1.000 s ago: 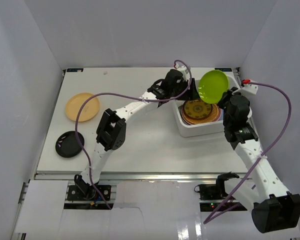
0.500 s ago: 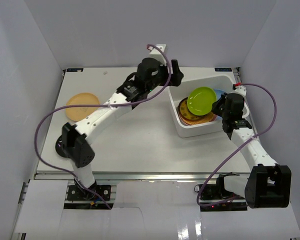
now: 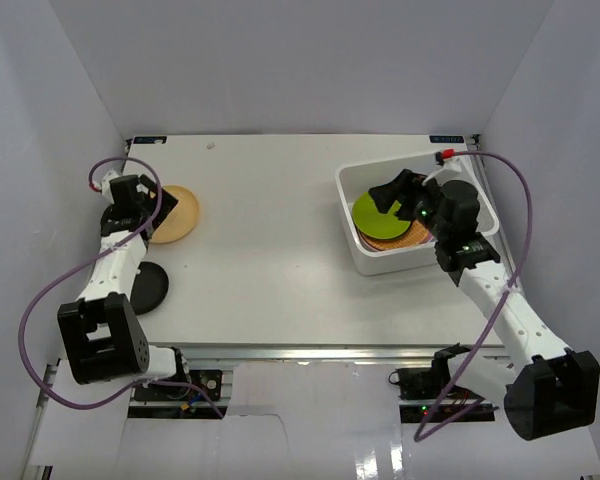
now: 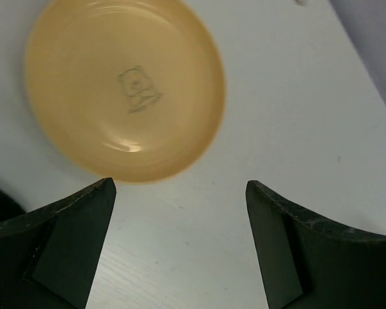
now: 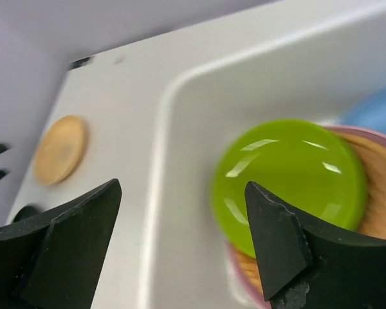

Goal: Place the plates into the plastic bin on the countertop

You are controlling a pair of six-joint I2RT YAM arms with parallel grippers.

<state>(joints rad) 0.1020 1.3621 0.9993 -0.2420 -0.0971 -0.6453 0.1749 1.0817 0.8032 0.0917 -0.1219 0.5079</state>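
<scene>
Top view: left claw [image 3: 138, 205] just beside yellow-orange plate [image 3: 178, 213]. Plate at claw's 3 o'clock, flat on countertop [image 3: 270, 240]. Left arm far nearer than right. Black plate [image 3: 146, 286] near, at 6 o'clock.

Left wrist view: fingers [image 4: 71, 244] spread wide, holding nothing. Plate ahead at 11 o'clock, round, no long side.

Right wrist view: right claw [image 5: 180, 190] spread, empty. Lime green plate [image 5: 289, 183] at 3 o'clock, lying in bin [image 5: 161, 129].
</scene>
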